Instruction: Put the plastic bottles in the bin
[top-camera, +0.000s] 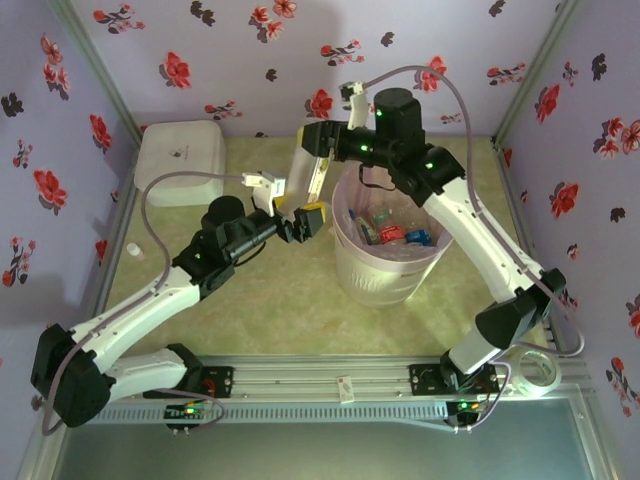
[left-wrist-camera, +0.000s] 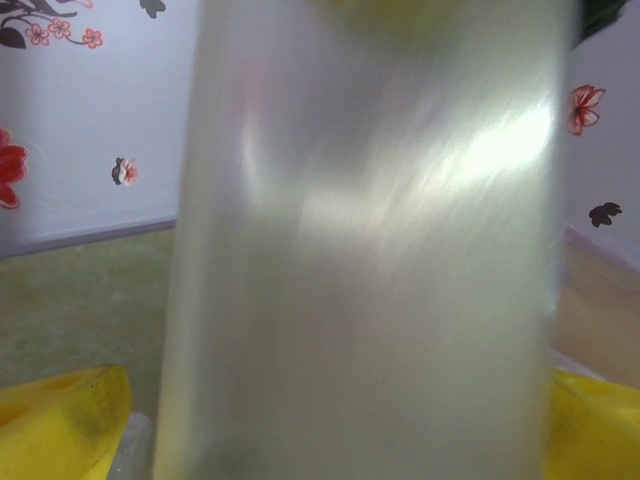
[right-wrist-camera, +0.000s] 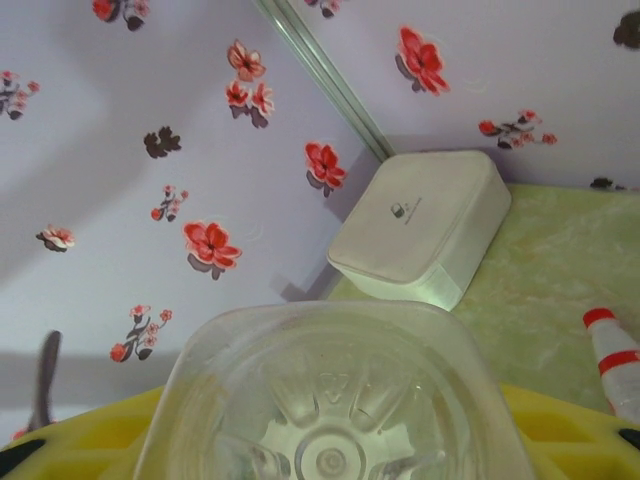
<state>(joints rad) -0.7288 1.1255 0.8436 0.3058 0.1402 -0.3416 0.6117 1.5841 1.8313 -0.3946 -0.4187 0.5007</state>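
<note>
A clear plastic bottle (top-camera: 300, 170) hangs in the air just left of the bin (top-camera: 350, 262), between my two grippers. My right gripper (top-camera: 322, 148) is shut on it; in the right wrist view the bottle's ribbed base (right-wrist-camera: 335, 400) sits between the yellow fingers (right-wrist-camera: 570, 430). My left gripper (top-camera: 300, 218) stands open below it. In the left wrist view the bottle's side (left-wrist-camera: 360, 260) is close up, and the yellow pads (left-wrist-camera: 60, 425) stand wide of it. The bin, white and ribbed with a pink liner, holds several bottles (top-camera: 395, 235). Another bottle (right-wrist-camera: 615, 365) with a red cap stands on the table.
A white rounded lidded box (top-camera: 180, 160) sits at the back left corner. A white tape roll (top-camera: 535, 368) lies by the right arm's base. Flowered walls close the table on three sides. The small red-capped bottle (top-camera: 133, 251) stands near the left wall.
</note>
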